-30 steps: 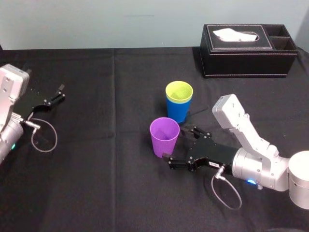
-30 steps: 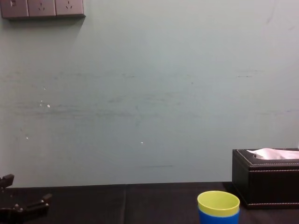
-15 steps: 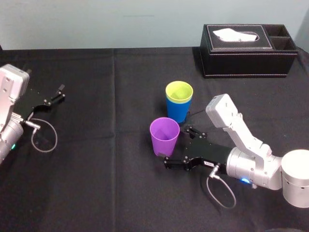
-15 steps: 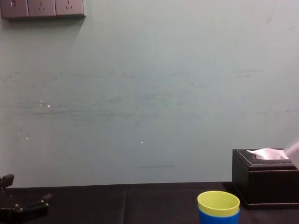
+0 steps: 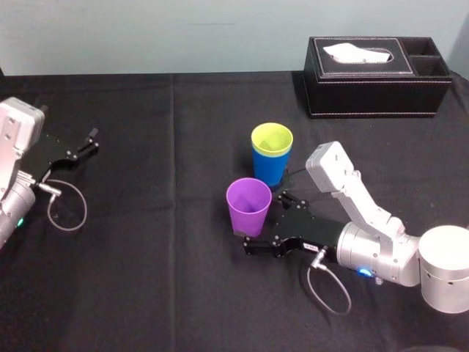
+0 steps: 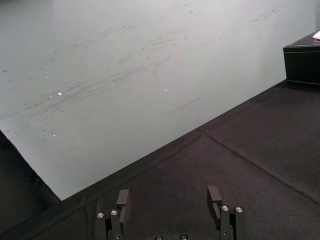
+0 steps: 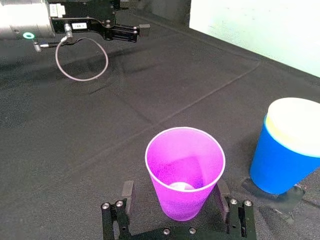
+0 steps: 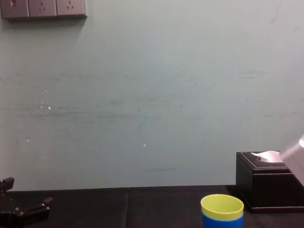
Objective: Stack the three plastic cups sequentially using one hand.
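Right gripper (image 5: 265, 224) sits low on the black surface (image 5: 161, 279), jaws spread either side of the upright purple cup (image 5: 249, 207). Just behind it, the yellow-green cup (image 5: 272, 137) is nested in the blue cup (image 5: 270, 170). Left gripper (image 5: 91, 141) is parked far left, jaws released too.

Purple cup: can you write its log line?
right gripper | jaws open around upright purple cup | yellow-green cup nested in blue cup | left gripper parked, far left
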Available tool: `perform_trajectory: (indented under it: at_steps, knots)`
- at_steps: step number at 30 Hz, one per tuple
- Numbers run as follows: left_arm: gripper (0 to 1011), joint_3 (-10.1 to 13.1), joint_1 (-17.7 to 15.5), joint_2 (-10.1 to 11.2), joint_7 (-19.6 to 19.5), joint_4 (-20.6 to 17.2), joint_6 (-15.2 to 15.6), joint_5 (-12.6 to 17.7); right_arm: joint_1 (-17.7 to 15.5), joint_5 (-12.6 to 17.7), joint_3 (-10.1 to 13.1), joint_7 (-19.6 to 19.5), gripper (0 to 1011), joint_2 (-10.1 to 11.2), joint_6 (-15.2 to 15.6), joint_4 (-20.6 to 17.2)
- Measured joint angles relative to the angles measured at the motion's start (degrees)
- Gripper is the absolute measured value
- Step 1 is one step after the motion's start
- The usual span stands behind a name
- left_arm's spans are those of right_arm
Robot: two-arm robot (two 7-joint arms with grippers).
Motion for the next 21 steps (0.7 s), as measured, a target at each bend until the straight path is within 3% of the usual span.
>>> perform_trajectory:
  at_steps: [21]
  knots:
    - [1010,0.00,0.00,0.00,0.00,0.00,0.00,0.00,0.48,-0.54,-0.01,-1.08,1000,-1.74,-0.61,1.48]
